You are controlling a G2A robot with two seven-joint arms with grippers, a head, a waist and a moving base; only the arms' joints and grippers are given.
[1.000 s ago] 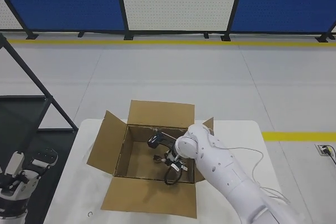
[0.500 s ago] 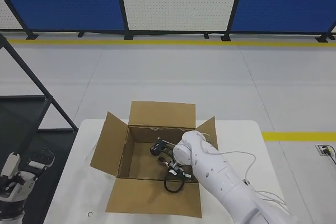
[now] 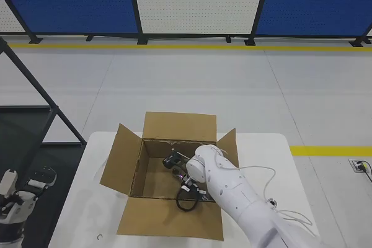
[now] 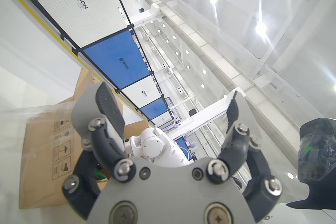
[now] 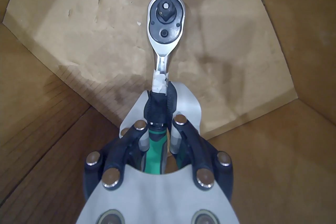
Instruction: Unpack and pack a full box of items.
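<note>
Right wrist view puts us inside the cardboard box [image 5: 78, 12], where the right pincer [image 5: 160, 107] is pinched on the ratchet wrench [image 5: 166, 22]. Its fingers [image 5: 189, 104] close on the black collar at the top of the green handle, just below a scrap of white wrap on the shank. The chrome head points at the box floor; we cannot tell whether it touches the cardboard. In the top view the box stands with its flaps open on the white surface [image 3: 260, 149], and the right arm reaches down into it. The left pincer [image 4: 169, 104] is spread with nothing between its pads, held off beside the surface.

We judge the wrench stiff and fairly heavy, with most of its weight in the steel head, so a hold far down the handle would let it swing. The polished shank looks slippery. The rubbery handle is the better place, and a grip close to the neck, as here, should stop it pivoting. It is not fragile, though dropped head first it could dent the box floor.
</note>
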